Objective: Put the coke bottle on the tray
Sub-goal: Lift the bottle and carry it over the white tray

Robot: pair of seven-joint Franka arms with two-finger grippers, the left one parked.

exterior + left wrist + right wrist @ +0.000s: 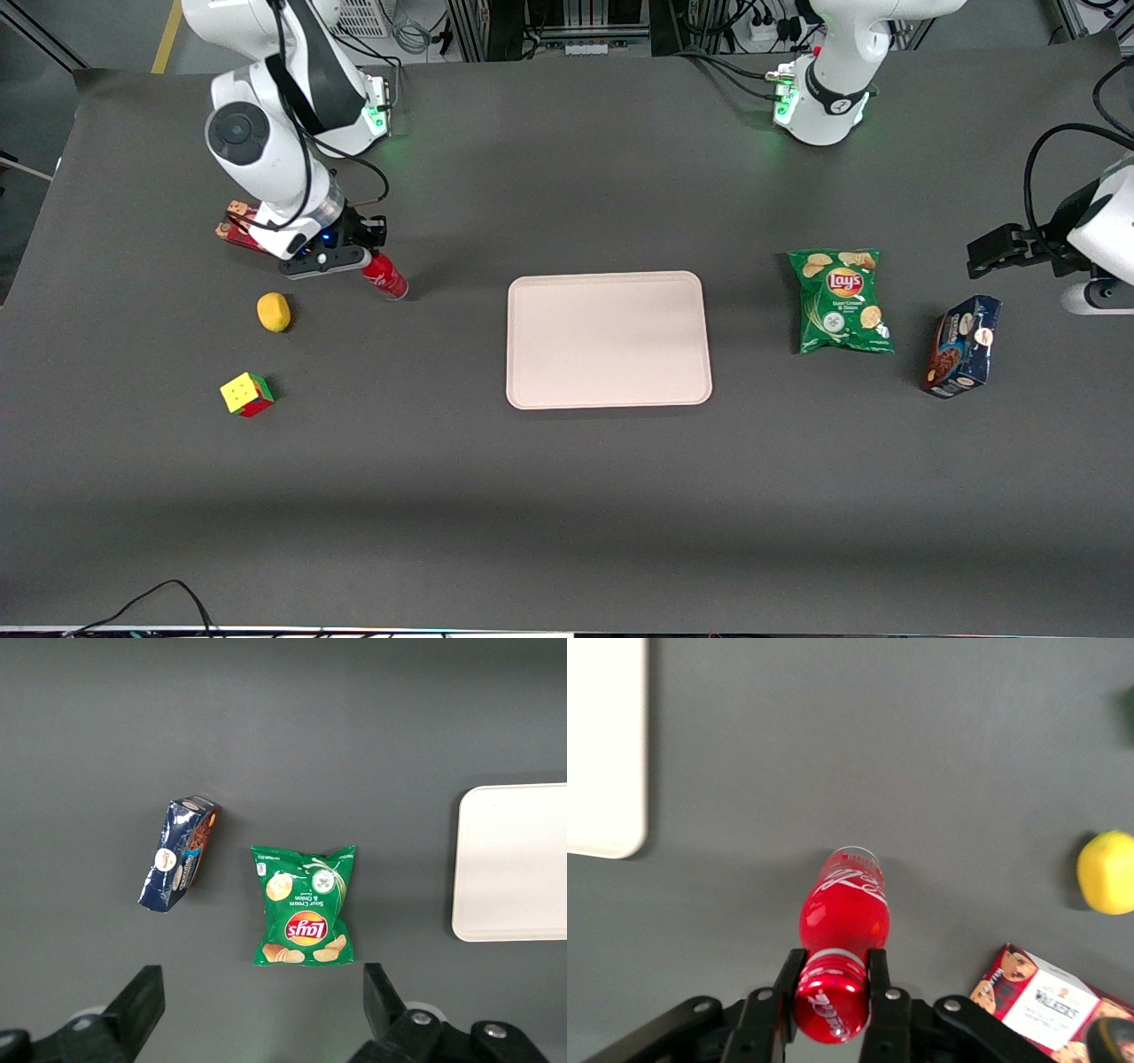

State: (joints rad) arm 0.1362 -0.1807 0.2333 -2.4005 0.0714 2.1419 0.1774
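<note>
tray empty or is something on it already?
Empty. The tray shows only bare pale surface. The coke bottle stands apart from it toward the working arm's end of the table, with the gripper shut on its cap.

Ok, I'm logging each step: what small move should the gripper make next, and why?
Probably lift straight up. The gripper is shut on the bottle at its cap, the bottle looks tilted with its base at the table, and the tray, toward the parked arm's end, holds nothing yet.
</note>
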